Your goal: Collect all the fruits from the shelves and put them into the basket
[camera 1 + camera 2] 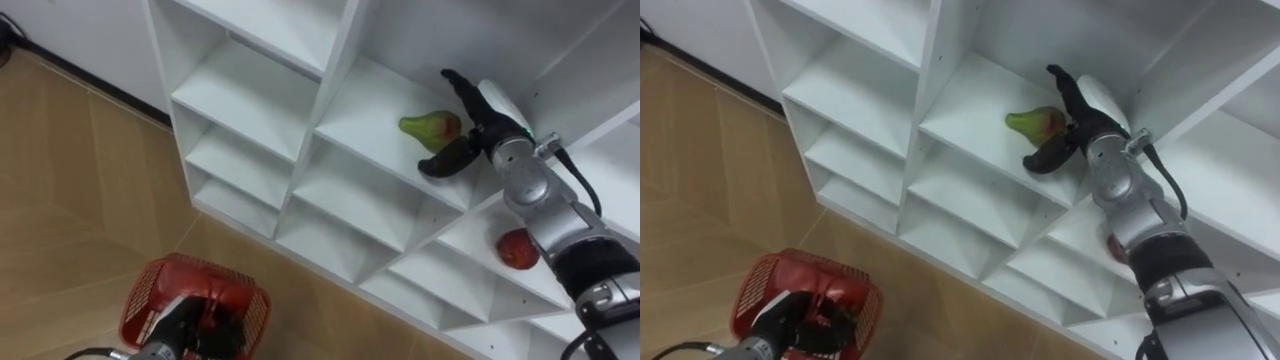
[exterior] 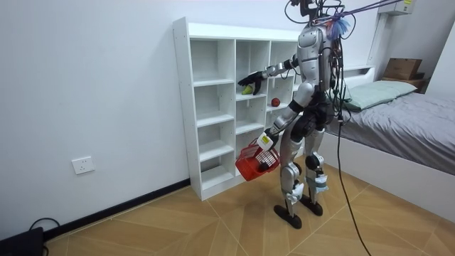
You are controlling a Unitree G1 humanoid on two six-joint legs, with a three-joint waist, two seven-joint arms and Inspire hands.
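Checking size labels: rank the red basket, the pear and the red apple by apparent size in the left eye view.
Largest: red basket, clearly.
Then pear and red apple: about alike, the pear longer and the apple rounder, so I won't rank them.

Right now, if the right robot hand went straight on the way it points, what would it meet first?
The green pear on the shelf, which lies between the right robot hand's spread fingers and thumb. Whether they already touch it is unclear.

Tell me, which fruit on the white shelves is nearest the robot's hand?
The green pear, right at the open right hand; the red apple lies lower down, in another compartment.
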